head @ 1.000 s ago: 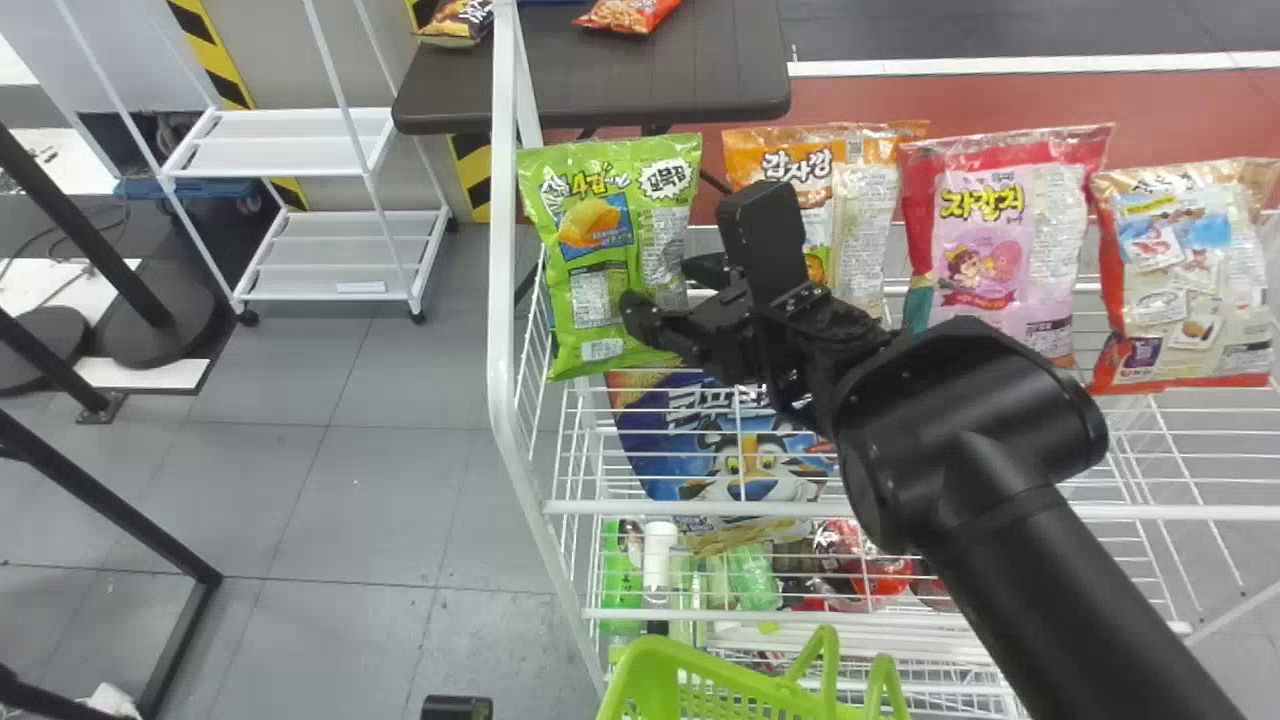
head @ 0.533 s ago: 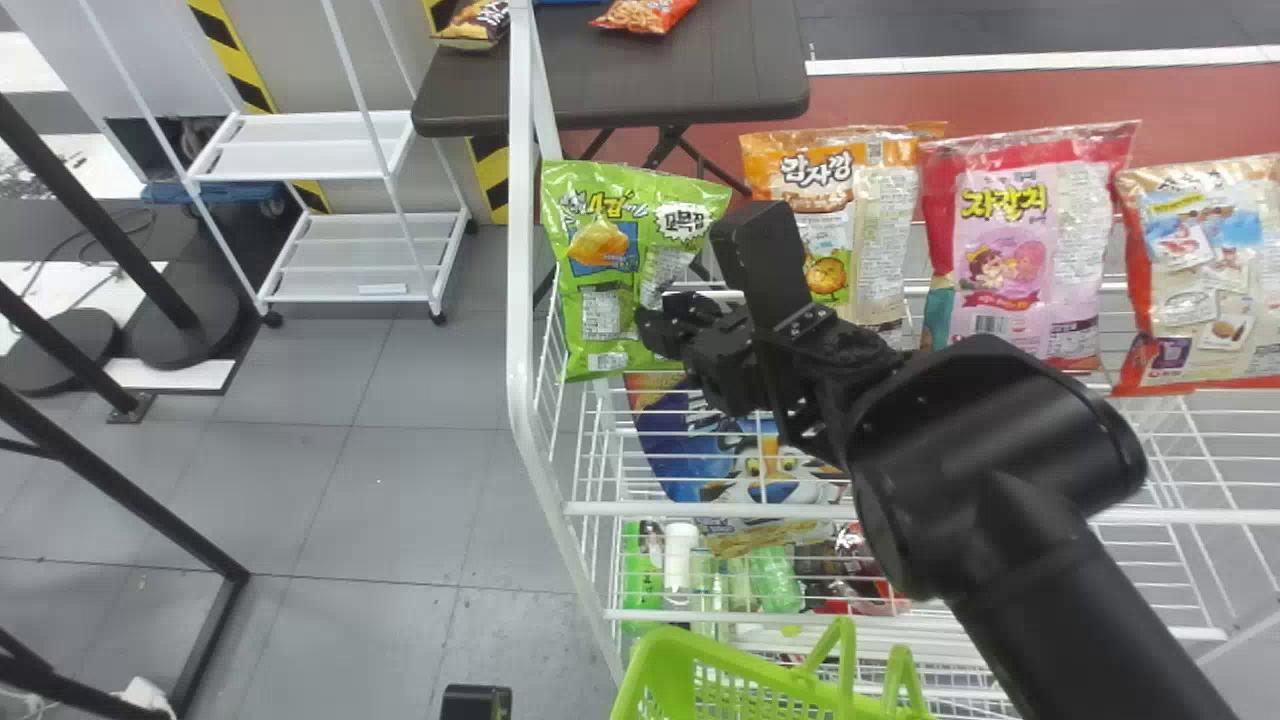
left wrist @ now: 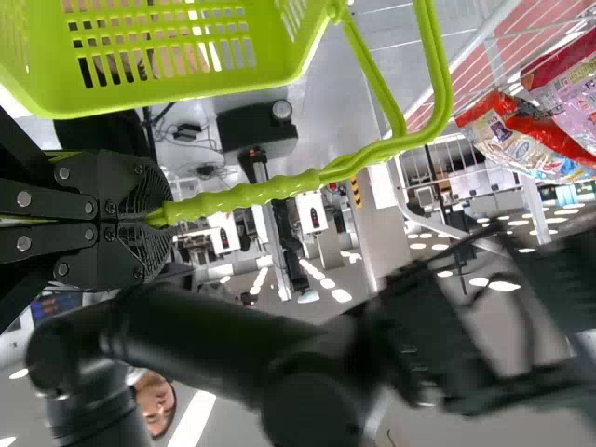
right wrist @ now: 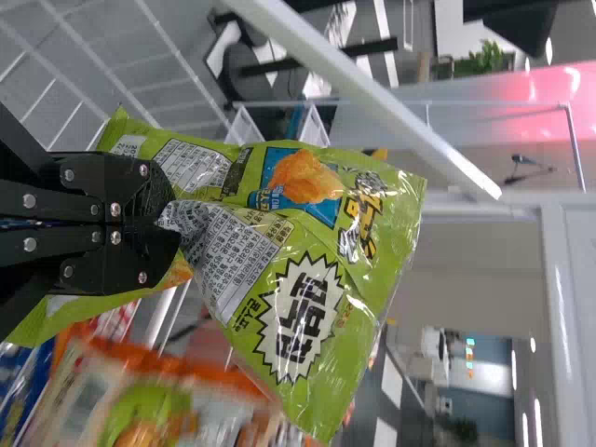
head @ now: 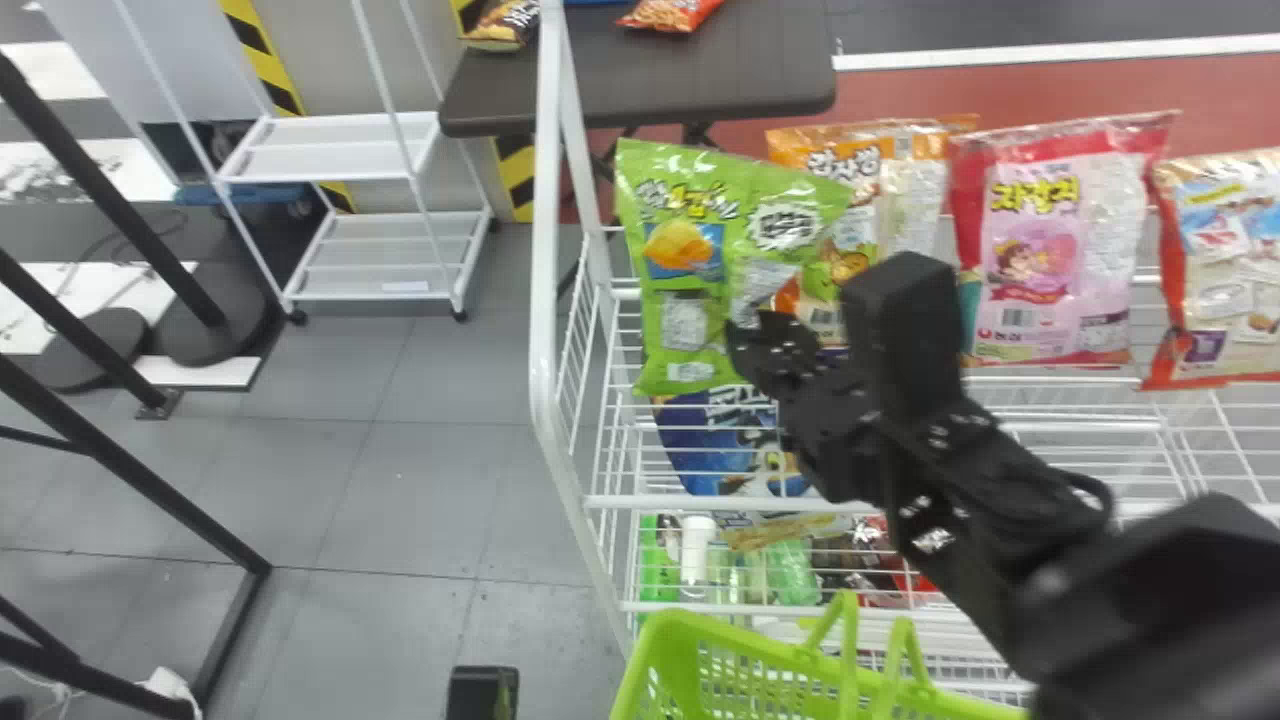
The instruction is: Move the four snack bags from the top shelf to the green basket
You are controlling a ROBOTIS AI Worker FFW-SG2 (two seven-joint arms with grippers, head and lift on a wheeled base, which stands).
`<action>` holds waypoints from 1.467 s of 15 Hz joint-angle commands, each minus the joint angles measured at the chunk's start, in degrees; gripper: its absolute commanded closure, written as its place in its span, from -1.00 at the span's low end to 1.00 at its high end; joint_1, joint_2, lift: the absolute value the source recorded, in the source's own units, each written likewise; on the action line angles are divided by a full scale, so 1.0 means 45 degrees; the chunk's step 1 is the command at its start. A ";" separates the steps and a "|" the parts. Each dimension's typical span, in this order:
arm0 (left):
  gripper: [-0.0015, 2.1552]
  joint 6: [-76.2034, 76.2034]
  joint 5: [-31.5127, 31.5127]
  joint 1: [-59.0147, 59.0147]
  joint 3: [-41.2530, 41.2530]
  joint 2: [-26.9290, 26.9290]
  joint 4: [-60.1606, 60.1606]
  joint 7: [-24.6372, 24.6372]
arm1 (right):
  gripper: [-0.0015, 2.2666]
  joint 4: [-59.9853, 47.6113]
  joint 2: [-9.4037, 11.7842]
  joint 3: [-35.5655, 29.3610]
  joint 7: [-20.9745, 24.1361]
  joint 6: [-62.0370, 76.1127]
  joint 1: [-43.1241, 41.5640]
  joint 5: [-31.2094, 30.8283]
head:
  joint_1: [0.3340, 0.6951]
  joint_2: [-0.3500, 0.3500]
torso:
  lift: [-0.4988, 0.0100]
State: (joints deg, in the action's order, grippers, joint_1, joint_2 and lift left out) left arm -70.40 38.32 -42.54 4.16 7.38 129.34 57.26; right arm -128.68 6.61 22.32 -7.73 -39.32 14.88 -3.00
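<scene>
In the head view my right gripper (head: 755, 345) is at the lower part of the green snack bag (head: 690, 270), which stands off the shelf's left end. The right wrist view shows that gripper (right wrist: 168, 209) shut on the creased middle of the green bag (right wrist: 307, 307). An orange bag (head: 835, 150), a pink bag (head: 1040, 230) and a beige-and-red bag (head: 1225, 260) stand in a row on the top shelf. The green basket (head: 680, 625) is at the bottom edge. My left gripper (left wrist: 158, 219) is shut on the handle of the basket (left wrist: 186, 88); part of the left arm (head: 483, 690) shows below.
A white shelf post (head: 545, 250) rises left of the bags. Lower down, a blue snack bag (head: 700, 440) and bottles (head: 697, 545) stand on the wire shelves. Behind is a dark table (head: 700, 80) with snack bags, and a white cart (head: 380, 250) stands at the left.
The right gripper has moved right, and the green bag has come along, lifted and now overlapping the orange bag. The whole scene has shifted slightly right in the head view.
</scene>
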 commanded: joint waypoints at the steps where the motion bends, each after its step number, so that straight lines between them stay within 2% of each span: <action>1: 0.05 0.0185 -0.0019 0.0000 0.0150 -0.0157 0.0028 -0.0069 | 0.80 -0.2341 0.0777 -0.1580 -0.0041 0.0114 0.2279 0.0587 | 1.00 0.11 | 0.96; 2: 0.05 0.0263 -0.0019 -0.0019 0.0208 -0.0215 0.0028 -0.0088 | 0.80 -0.3103 0.0973 -0.2147 -0.0041 0.0231 0.3138 0.0587 | 1.00 -0.16 | 0.96; 4: 0.05 0.0615 0.0000 -0.0019 0.0325 -0.0371 0.0028 -0.0147 | 0.80 -0.4705 0.1070 -0.3358 -0.0431 0.0348 0.5052 0.0646 | 1.00 -0.42 | 0.96; 7: 0.05 0.1201 -0.0078 -0.0019 0.0364 -0.0547 0.0028 -0.0381 | 0.80 -0.6502 0.1051 -0.4627 -0.1271 -0.1292 0.6888 0.0841 | 1.00 -0.71 | 0.96; 10: 0.05 0.1552 -0.0117 -0.0175 0.0716 -0.0801 0.0087 -0.0420 | 0.80 -0.7556 0.0992 -0.5818 -0.2482 -0.5628 0.7142 0.2130 | 1.00 -0.92 | 0.96; 11: 0.05 0.1669 -0.0117 -0.0234 0.0814 -0.0899 0.0107 -0.0420 | 0.80 -0.7673 0.0895 -0.5975 -0.2795 -0.6917 0.7123 0.2326 | 1.00 -0.95 | 0.96; 12: 0.05 0.1787 -0.0136 -0.0293 0.0872 -0.0977 0.0204 -0.0420 | 0.80 -0.7713 0.0602 -0.6033 -0.3303 -0.8011 0.7142 0.2384 | 1.00 -0.98 | 0.96; 13: 0.05 0.1826 -0.0195 -0.0332 0.0833 -0.1035 0.0282 -0.0420 | 0.80 -0.7654 0.0270 -0.6072 -0.3810 -0.9027 0.7142 0.2384 | 1.00 -1.00 | 0.96; 14: 0.05 0.1826 -0.0273 -0.0332 0.0775 -0.1075 0.0341 -0.0479 | 0.80 -0.7400 -0.0258 -0.6111 -0.4435 -0.9339 0.7142 0.2384 | 1.00 -1.00 | 0.96; 17: 0.05 0.1826 -0.0410 -0.0332 0.0638 -0.1094 0.0439 -0.0577 | 0.79 -0.6423 -0.0375 -0.5760 -0.4748 -0.9378 0.6967 0.2462 | 1.00 -1.00 | 0.96; 18: 0.05 0.1826 -0.0468 -0.0332 0.0521 -0.1094 0.0458 -0.0596 | 0.67 -0.6228 -0.0394 -0.5721 -0.4728 -0.9574 0.6830 0.2462 | 1.00 -1.00 | 0.96; 19: 0.05 0.1826 -0.0507 -0.0371 0.0501 -0.1094 0.0497 -0.0596 | 0.20 -0.6033 -0.0414 -0.5740 -0.4689 -1.0042 0.6615 0.2462 | 1.00 -1.00 | 0.96; 20: 0.05 0.1826 -0.0507 -0.0371 0.0501 -0.1094 0.0497 -0.0596 | -0.61 -0.5877 -0.0414 -0.5740 -0.4689 -1.0316 0.6420 0.2443 | 1.00 -1.00 | 0.96; 21: 0.05 0.1826 -0.0527 -0.0371 0.0521 -0.1094 0.0497 -0.0596 | -1.00 -0.5838 -0.0414 -0.5760 -0.4728 -1.0316 0.6381 0.2384 | 1.00 -1.00 | 0.96; 22: 0.05 0.1865 -0.0546 -0.0351 0.0521 -0.1094 0.0478 -0.0635 | -1.00 -0.5838 -0.0414 -0.5799 -0.4865 -1.0316 0.6381 0.2404 | 1.00 -1.00 | 0.96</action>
State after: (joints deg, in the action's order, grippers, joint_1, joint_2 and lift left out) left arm -62.16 36.00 -44.19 6.48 2.46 131.55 54.55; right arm -155.20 4.75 -3.57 -29.23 -85.47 43.86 7.87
